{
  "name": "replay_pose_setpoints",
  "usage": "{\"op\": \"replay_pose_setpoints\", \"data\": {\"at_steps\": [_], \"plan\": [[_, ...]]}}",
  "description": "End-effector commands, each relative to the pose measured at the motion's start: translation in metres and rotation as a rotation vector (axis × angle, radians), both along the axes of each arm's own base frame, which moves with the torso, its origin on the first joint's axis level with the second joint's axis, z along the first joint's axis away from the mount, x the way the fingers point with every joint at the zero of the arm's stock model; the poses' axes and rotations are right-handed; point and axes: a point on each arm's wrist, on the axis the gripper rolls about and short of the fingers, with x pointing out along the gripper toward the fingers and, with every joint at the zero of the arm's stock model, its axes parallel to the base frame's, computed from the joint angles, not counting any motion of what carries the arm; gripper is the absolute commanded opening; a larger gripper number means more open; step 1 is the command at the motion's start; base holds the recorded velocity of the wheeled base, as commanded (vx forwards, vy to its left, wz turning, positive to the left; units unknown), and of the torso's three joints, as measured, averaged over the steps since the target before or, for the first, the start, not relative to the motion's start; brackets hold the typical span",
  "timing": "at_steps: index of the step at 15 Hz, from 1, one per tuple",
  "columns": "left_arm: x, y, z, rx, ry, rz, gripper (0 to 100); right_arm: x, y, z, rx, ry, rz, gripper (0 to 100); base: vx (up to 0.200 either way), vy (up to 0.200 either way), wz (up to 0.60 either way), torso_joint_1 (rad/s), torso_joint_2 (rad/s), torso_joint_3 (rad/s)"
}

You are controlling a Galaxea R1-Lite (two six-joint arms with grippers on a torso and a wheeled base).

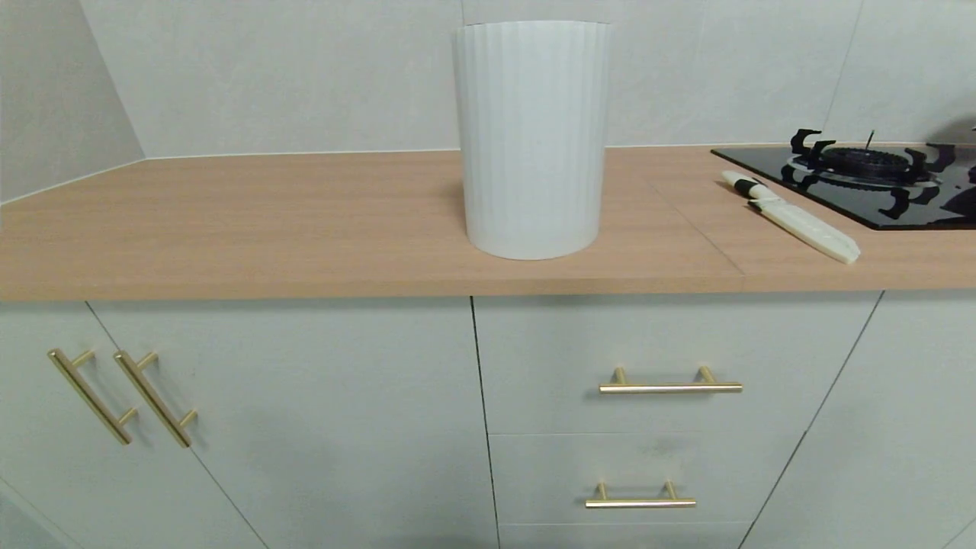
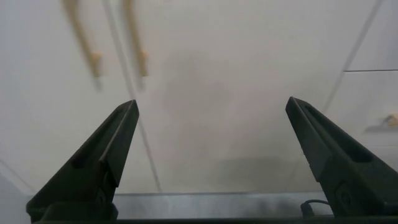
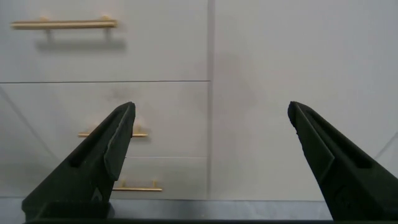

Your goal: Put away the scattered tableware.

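A tall white ribbed container [image 1: 532, 137] stands upright in the middle of the wooden countertop [image 1: 267, 221]. To its right, beside the stove, lies a knife [image 1: 793, 216] with a cream blade and a black-and-white handle. My left gripper [image 2: 211, 109] is open down in front of the white cabinet doors, nothing between its fingers. My right gripper [image 3: 211, 112] is open too, facing the drawer fronts, and holds nothing.
A black gas hob [image 1: 869, 179] with a burner grate sits at the counter's back right. Below the counter are cabinet doors with gold handles [image 1: 122, 396] on the left and drawers with gold handles [image 1: 669, 386] in the middle. Tiled wall behind.
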Motion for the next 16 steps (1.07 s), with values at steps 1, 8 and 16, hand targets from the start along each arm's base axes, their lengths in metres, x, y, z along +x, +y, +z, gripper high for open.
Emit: {"op": "replay_pose_setpoints", "data": {"at_steps": [1,8,16], "plan": [[0.0000,0.0000,0.0000,0.000,0.000,0.000,100,0.0001,0.0000,0.0000,0.001,0.001,0.000,100,0.000,0.000,0.00,0.000,0.00,0.000],[0.0000,0.0000,0.0000,-0.003,0.001,0.001,100,0.0001,0.0000,0.0000,0.001,0.001,0.000,100,0.086,0.000,0.00,-0.001,0.00,0.001],[0.0000,0.0000,0.0000,-0.002,0.000,0.001,100,0.0001,0.0001,0.0000,-0.001,0.001,0.003,100,0.000,0.000,0.00,0.002,-0.01,-0.005]]}}
